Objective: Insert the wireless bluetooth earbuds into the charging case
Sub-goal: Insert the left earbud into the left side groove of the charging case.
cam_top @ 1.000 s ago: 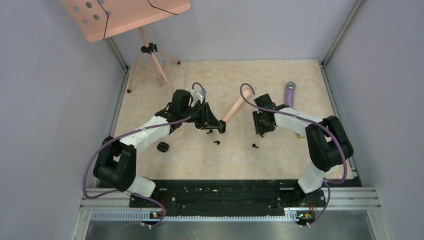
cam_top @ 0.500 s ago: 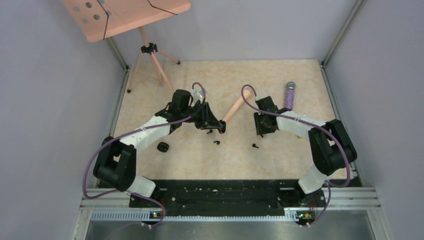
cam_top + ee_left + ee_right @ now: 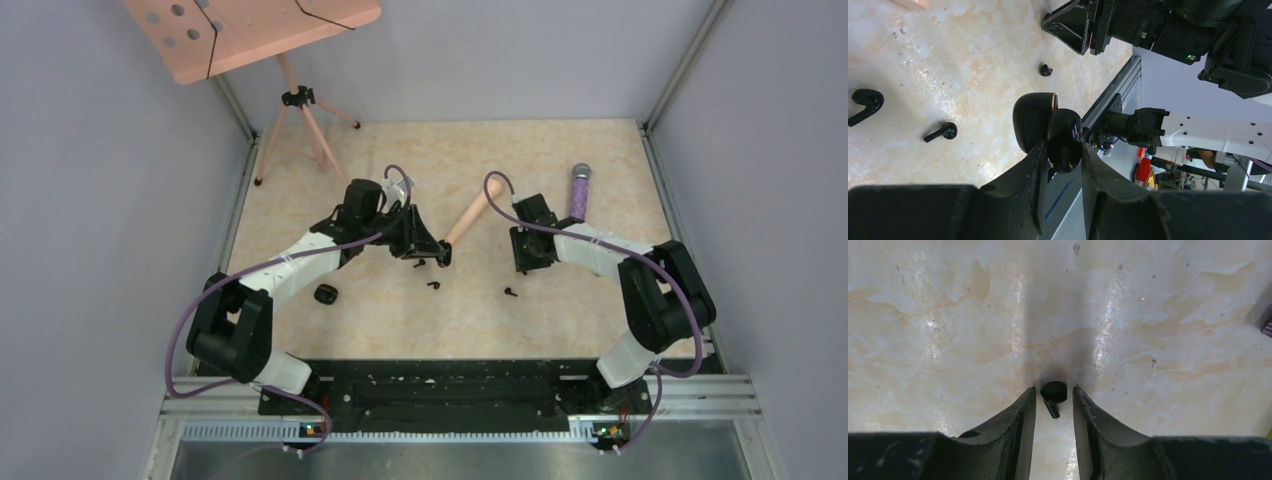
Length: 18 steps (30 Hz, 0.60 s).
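The charging case (image 3: 1064, 137) is off the tabletop (image 3: 450, 335), near its middle. It is clamped between the left fingers (image 3: 1103, 175). They are closed on one glossy black half, and the other half (image 3: 1032, 120) is hinged open beside it. The inside of the case does not show from here, so which half is the lid cannot be told.

Two small black earbuds lie on the marbled surface just beside the held case: one with a short stem (image 3: 940, 132) and a larger comma-shaped one (image 3: 865, 102). A third earbud (image 3: 1054, 391) lies to the right, well apart from the case.

The right fingers (image 3: 1013, 430) are at that bud. In the right wrist view they frame it, one on each side. They stand slightly apart and grip nothing, and the left wrist view shows the bud right at their tips.

Farther out, a black rounded lump (image 3: 325, 293) rests near the left arm. A pale wooden stick (image 3: 466, 218) lies slantwise between the two arms. A purple microphone-shaped thing (image 3: 580, 187) lies toward the far right of the tabletop.
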Tool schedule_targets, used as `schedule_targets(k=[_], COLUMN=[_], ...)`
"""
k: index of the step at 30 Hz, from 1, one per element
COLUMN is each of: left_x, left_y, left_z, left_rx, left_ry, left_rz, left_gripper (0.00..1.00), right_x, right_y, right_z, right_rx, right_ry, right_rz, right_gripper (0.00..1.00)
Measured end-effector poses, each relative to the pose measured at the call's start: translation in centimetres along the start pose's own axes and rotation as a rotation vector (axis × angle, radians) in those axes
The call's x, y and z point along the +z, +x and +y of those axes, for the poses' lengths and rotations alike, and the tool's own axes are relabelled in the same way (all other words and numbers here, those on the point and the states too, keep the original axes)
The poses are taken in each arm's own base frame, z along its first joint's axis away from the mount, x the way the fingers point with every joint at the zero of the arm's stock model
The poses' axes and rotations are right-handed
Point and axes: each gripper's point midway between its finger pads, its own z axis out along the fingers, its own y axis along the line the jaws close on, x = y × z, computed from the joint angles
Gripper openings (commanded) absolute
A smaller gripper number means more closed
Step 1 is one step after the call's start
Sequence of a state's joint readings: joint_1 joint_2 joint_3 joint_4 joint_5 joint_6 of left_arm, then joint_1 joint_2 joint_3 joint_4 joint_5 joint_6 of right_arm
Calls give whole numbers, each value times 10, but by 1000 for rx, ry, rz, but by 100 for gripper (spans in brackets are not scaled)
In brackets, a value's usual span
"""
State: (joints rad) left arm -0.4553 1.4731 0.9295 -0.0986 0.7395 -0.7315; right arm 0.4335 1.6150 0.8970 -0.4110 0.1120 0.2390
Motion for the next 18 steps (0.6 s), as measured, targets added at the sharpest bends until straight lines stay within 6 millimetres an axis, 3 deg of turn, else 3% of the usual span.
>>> schedule_targets(k=[8, 14, 18], left_x=[0, 0, 0], left_y=[0, 0, 0], left_z=[0, 0, 0], left_rx=[0, 0, 0], left_ry=[0, 0, 0], left_rz=[0, 0, 0], left_gripper=[0, 0, 0], right_x=[1, 2, 2], right_y=[-1, -2, -2], right_z=[0, 0, 1], right_rx=[-1, -1, -4], right_ry=[4, 3, 2], right_rz=[2, 3, 13], right_gripper=[26, 29, 25])
